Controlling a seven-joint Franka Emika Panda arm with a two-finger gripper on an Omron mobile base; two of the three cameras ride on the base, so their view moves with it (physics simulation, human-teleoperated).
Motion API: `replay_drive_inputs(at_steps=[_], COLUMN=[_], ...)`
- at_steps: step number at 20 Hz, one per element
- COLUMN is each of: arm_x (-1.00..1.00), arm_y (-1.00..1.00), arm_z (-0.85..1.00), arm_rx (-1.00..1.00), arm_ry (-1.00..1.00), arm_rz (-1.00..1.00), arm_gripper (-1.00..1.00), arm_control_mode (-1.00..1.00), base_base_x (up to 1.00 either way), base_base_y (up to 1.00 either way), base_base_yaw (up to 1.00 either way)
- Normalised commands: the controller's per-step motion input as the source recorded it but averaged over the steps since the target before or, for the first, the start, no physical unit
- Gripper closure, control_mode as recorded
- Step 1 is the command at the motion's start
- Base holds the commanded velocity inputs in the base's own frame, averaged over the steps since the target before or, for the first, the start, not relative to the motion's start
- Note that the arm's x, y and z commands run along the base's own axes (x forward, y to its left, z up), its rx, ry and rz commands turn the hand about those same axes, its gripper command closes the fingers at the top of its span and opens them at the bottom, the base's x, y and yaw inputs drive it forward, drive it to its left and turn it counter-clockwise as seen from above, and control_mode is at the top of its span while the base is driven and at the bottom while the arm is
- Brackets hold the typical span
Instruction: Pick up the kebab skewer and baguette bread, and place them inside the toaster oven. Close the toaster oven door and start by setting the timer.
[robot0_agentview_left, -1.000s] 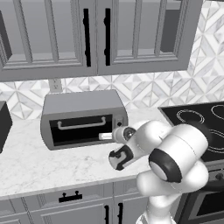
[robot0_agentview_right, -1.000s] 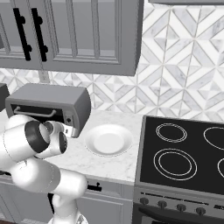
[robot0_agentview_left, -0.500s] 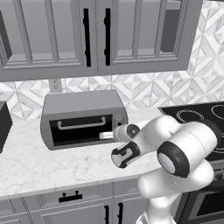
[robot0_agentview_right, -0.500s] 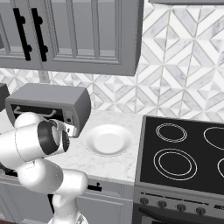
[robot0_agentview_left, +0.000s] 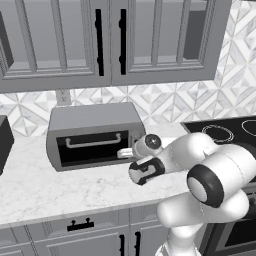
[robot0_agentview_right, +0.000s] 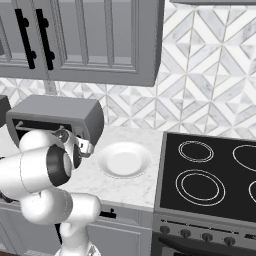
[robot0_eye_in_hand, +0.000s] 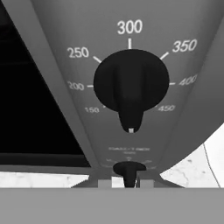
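The gripper (robot0_agentview_left: 125, 153) sits at the toaster oven (robot0_agentview_left: 92, 134) control panel on the worktop (robot0_agentview_left: 60, 187), jaws together around the small lower knob (robot0_eye_in_hand: 129, 171). A slipping pinch, or turning the temperature dial (robot0_eye_in_hand: 131, 86) instead, would leave the timer unset.

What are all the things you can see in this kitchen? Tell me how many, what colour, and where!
toaster oven: one, grey, on the counter by the wall, its door shut
toaster oven door: one, dark glass with a silver bar handle
big knob: one, black, on the oven's panel, numbers around it
small knob: one, black, under the big knob
plate: one, white, on the counter beside the oven
stove: one, black top with ring burners, right of the plate
cupboards: grey doors with black handles, above the counter
counter: white marble
arm: one, white
pincer: one, shut, at the oven's panel
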Motion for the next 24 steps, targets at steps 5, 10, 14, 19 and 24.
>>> replay_drive_inputs(at_steps=[5,10,14,19,24], arm_x=[0.0,0.0,0.0,0.0,0.0], arm_y=[0.0,-0.01,-0.14,-0.18,-0.16], arm_z=[-0.03,-0.03,-0.08,-0.06,0.0], arm_rx=[0.02,0.07,0.2,0.23,0.15], arm_ry=[-0.12,-0.1,-0.08,-0.04,0.0], arm_rz=[0.0,0.0,0.0,0.0,0.02], arm_gripper=[1.0,1.0,1.0,1.0,1.0], arm_control_mode=[-1.0,-1.0,-1.0,-1.0,-1.0], base_base_x=[0.0,0.0,0.0,0.0,0.0], base_base_y=[0.0,0.0,0.0,0.0,0.0], base_base_yaw=[0.0,0.0,0.0,0.0,0.0])
